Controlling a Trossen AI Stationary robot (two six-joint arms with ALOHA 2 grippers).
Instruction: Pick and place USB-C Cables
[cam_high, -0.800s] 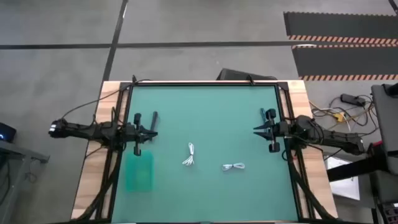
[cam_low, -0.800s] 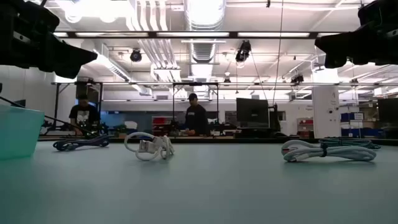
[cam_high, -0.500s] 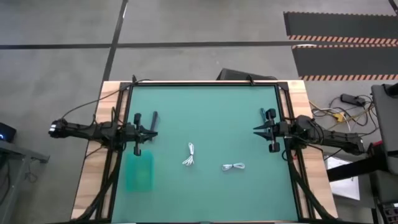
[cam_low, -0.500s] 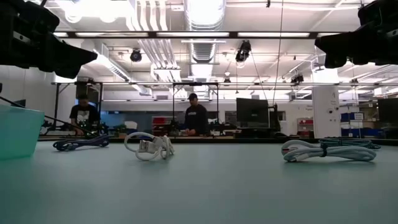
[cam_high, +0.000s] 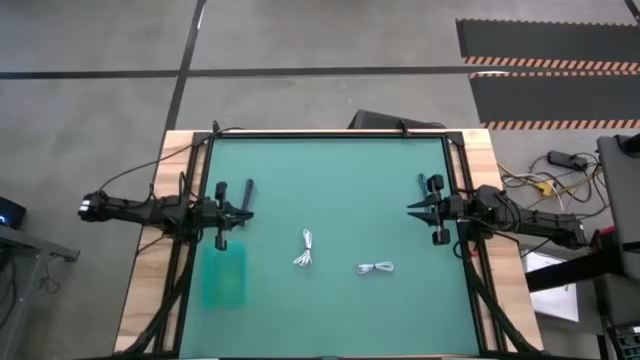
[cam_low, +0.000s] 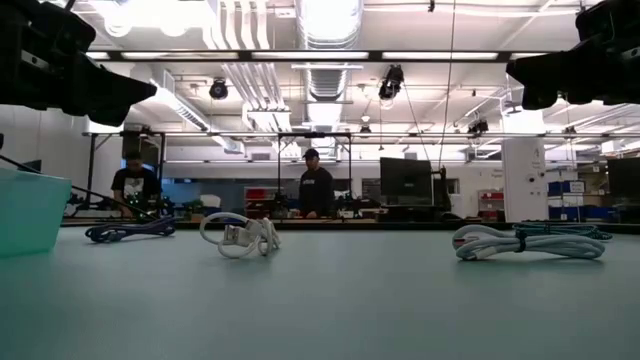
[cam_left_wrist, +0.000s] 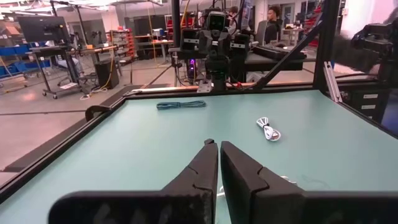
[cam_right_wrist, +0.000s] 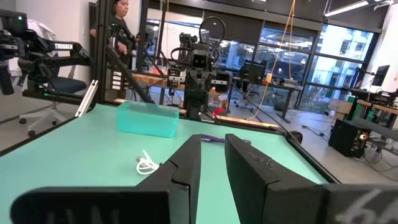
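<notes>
Two small white coiled USB-C cables lie flat on the green mat. One cable (cam_high: 306, 248) sits near the middle, the other (cam_high: 376, 268) to its right and nearer; the low view shows them as the left cable (cam_low: 238, 235) and the right cable (cam_low: 525, 243). My left gripper (cam_high: 248, 212) hovers shut above the mat's left side, left of both cables, one of which (cam_left_wrist: 268, 129) shows beyond its fingers. My right gripper (cam_high: 410, 208) hovers at the right side, its fingers nearly together with a narrow gap (cam_right_wrist: 212, 144). It faces one cable (cam_right_wrist: 145, 163).
A translucent teal bin (cam_high: 223, 275) stands on the mat's left near part, just nearer than my left gripper. A dark blue cable bundle (cam_low: 130, 231) and a teal one (cam_left_wrist: 180, 105) lie toward the mat's edges. Black frame rails border the mat. People stand in the room behind.
</notes>
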